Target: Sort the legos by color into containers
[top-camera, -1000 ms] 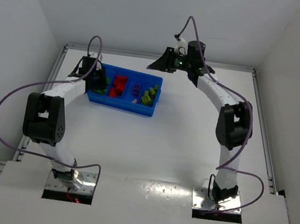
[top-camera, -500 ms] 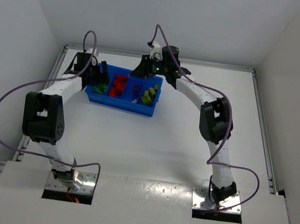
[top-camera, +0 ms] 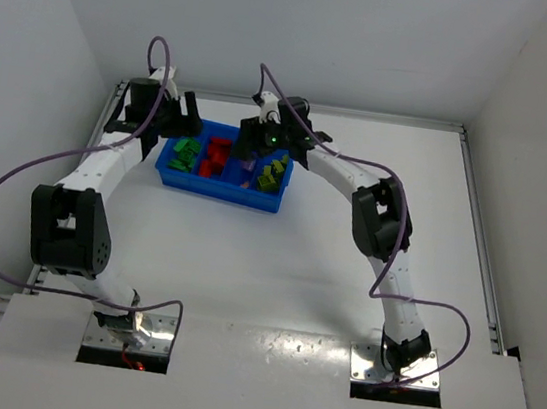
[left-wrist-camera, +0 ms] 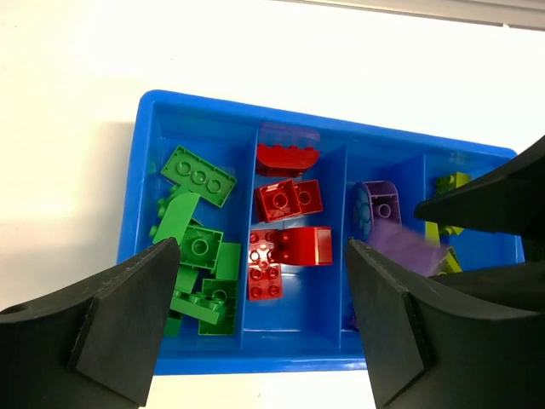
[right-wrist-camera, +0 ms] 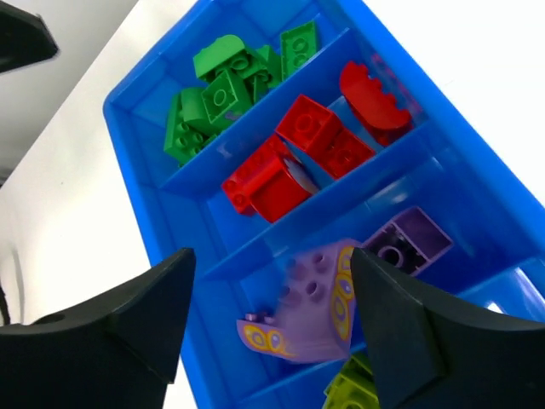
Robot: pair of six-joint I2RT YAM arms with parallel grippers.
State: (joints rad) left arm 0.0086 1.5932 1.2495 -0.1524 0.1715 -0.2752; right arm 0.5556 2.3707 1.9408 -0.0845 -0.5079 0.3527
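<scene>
Right gripper (right-wrist-camera: 271, 256), fingers spread wide and holding nothing, hangs above the blue tray (left-wrist-camera: 255, 365). A blurred purple lego (right-wrist-camera: 311, 315) sits below, between its fingers. Left gripper (left-wrist-camera: 260, 247), equally wide, hovers over green legos (left-wrist-camera: 197, 247) and red legos (left-wrist-camera: 285, 230) in neighbouring compartments.

Over the blue tray (top-camera: 217, 189), the right gripper (top-camera: 251, 146) is crowding the air above the purple and yellow-green end, its fingers (left-wrist-camera: 485, 200) poking into the left wrist view. The left gripper (top-camera: 182, 120) is hanging spread wide above the green legos (left-wrist-camera: 197, 256) and red legos (left-wrist-camera: 281, 230), leaving little room between the two. Dividers (right-wrist-camera: 383, 160) are walling the tray into narrow, brick-crowded slots; the desk (top-camera: 276, 265) on its near side is giving broad passage, the side wall (top-camera: 41, 53) hemming the left arm (top-camera: 97, 166).
</scene>
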